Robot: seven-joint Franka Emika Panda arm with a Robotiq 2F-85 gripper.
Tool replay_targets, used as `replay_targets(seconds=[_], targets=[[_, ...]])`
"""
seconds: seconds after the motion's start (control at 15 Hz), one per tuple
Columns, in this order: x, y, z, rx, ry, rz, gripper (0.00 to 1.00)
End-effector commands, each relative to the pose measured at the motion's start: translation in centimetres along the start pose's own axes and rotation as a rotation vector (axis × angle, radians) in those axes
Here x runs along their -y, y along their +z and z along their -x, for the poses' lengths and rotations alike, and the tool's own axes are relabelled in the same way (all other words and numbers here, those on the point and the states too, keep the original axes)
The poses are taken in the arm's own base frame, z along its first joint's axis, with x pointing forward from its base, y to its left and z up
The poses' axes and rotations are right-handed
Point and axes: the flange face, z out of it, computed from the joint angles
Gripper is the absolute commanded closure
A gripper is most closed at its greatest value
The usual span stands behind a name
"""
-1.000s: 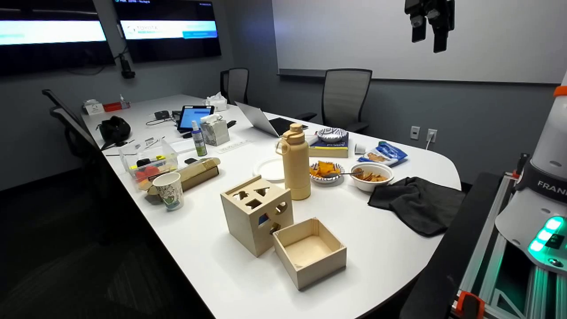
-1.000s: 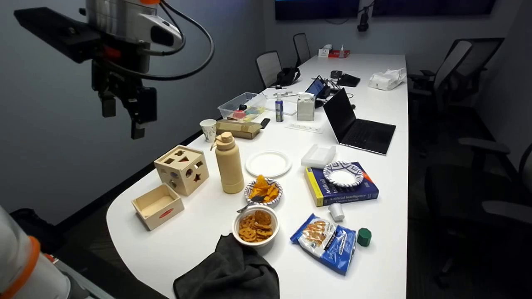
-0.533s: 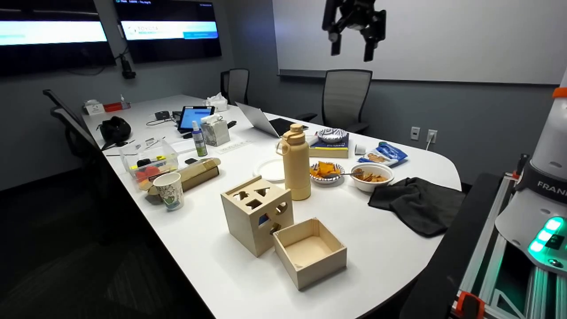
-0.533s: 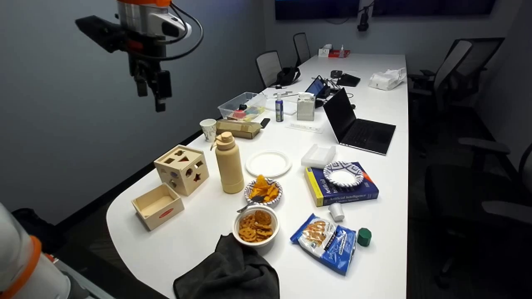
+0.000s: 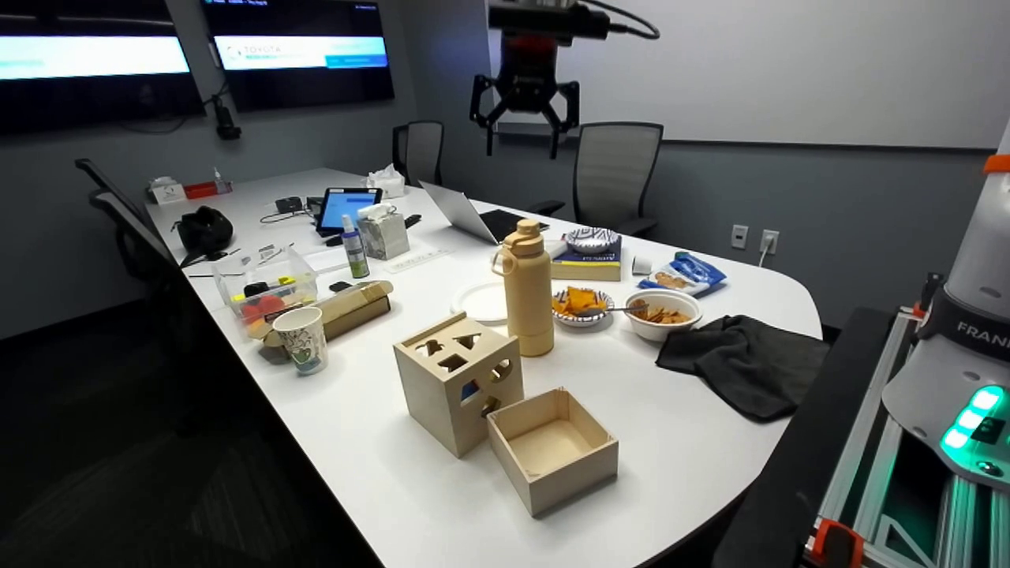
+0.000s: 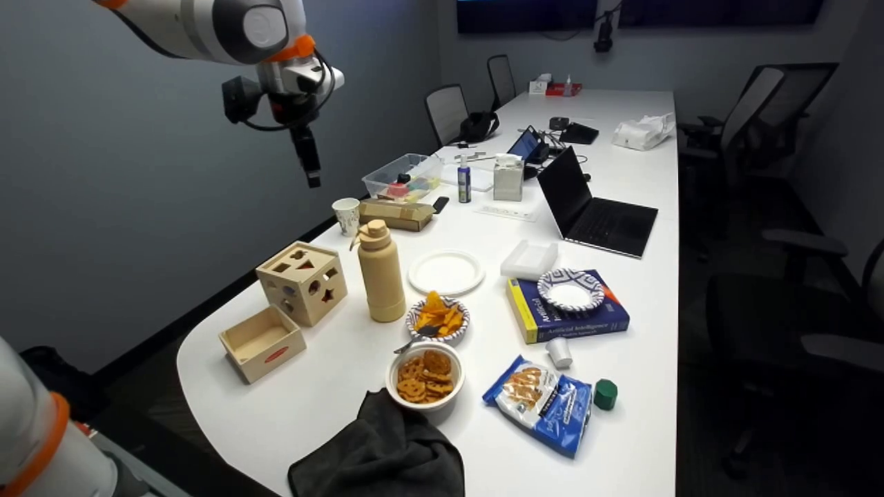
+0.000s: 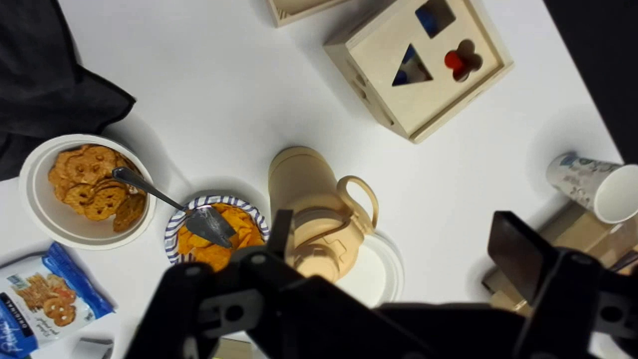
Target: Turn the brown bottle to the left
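"Two fingers (image 5: 489, 143) were in sight. Had they hold of anything?"

"Nothing; they stood wide apart. They hung in the air, higher in both exterior views than the brown bottle (image 5: 528, 296)."

"And the bottle was where?"

"Upright on the table (image 5: 671, 473), between the wooden shape box (image 6: 302, 281) and the patterned bowl (image 7: 173, 234) of orange chips (image 6: 435, 314). In the wrist view the bottle (its cap (image 7: 314, 267) hid part of the white plate (image 7: 373, 276) there) appeared next to one finger, though how far below I could not tell."

"Which way did the loop handle (image 7: 374, 202) point?"

"To the right in that view, on the side where the paper cup (image 7: 580, 184) stood."
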Motion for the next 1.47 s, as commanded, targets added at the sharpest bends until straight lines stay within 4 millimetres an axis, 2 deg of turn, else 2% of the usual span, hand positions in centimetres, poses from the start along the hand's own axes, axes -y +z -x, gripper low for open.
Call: replay_targets(seconds=[0.0, 0.33, 0.8, 1.07, 1.4], targets=[[0.7, 2.7, -2.4, -0.046, 0.174, 0.043, 0.00], [-1.1, 6.3, -4.7, -0.048, 0.332, 0.046, 0.00], [-2.0, 10.0, -6.9, -0.053, 0.376, 0.008, 0.00], [-2.2, 11.1, -7.3, -0.060, 0.382, 0.006, 0.00], [-2.2, 11.5, -7.7, -0.061, 0.391, 0.011, 0.00]])
